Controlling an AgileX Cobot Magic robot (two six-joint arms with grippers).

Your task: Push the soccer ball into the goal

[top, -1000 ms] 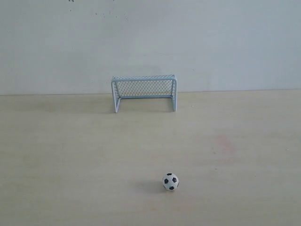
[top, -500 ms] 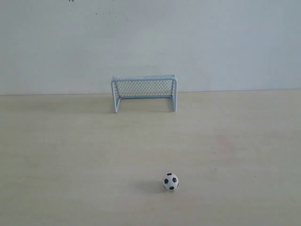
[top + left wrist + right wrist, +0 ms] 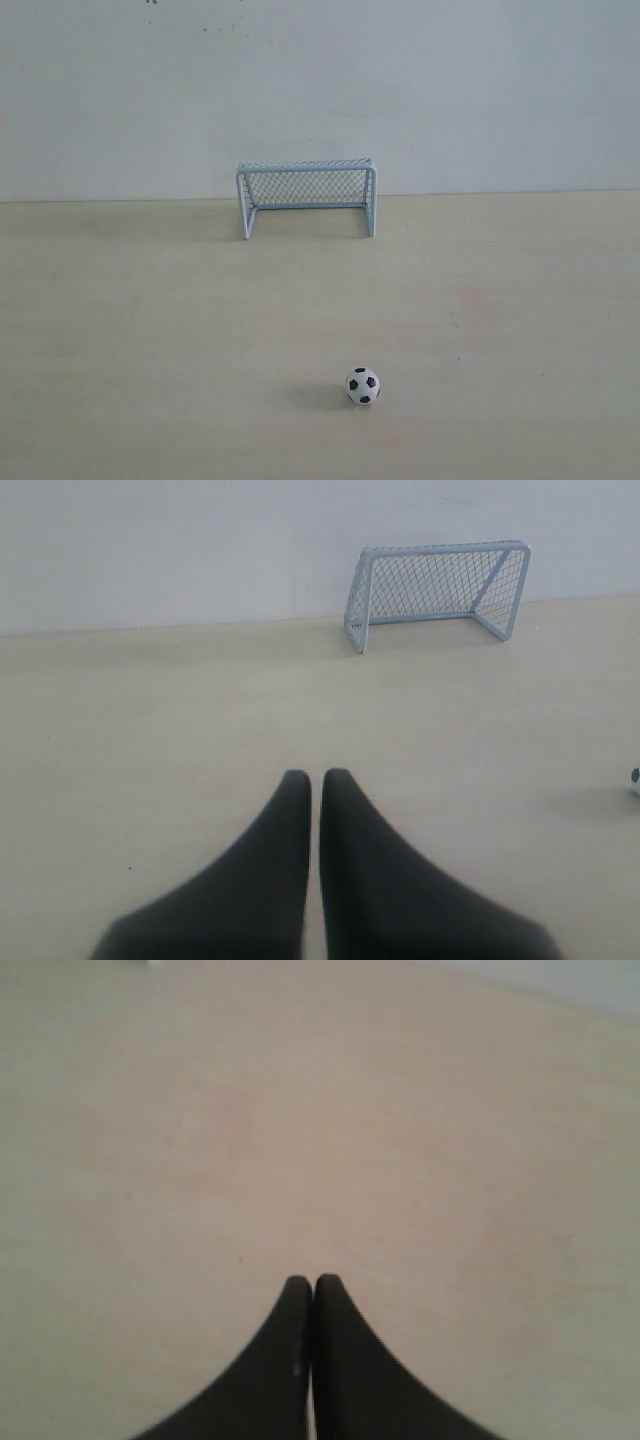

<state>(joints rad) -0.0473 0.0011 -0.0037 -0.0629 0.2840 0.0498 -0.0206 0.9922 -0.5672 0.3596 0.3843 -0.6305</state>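
Note:
The soccer ball [image 3: 363, 386], white with black patches, rests on the pale wooden table near the front, a little right of centre. The goal [image 3: 306, 196], pale blue frame with mesh netting, stands at the back against the wall, its opening facing the ball. Neither arm shows in the exterior view. In the left wrist view my left gripper [image 3: 315, 777] is shut with nothing in it, the goal [image 3: 437, 590] stands far ahead and a sliver of the ball [image 3: 636, 781] shows at the frame edge. My right gripper [image 3: 313, 1282] is shut and empty over bare table.
A plain pale wall [image 3: 320, 90] rises directly behind the goal. The wooden table [image 3: 150, 330] stretches wide on both sides of the ball and the goal, with a faint pinkish stain [image 3: 478, 305] to the right.

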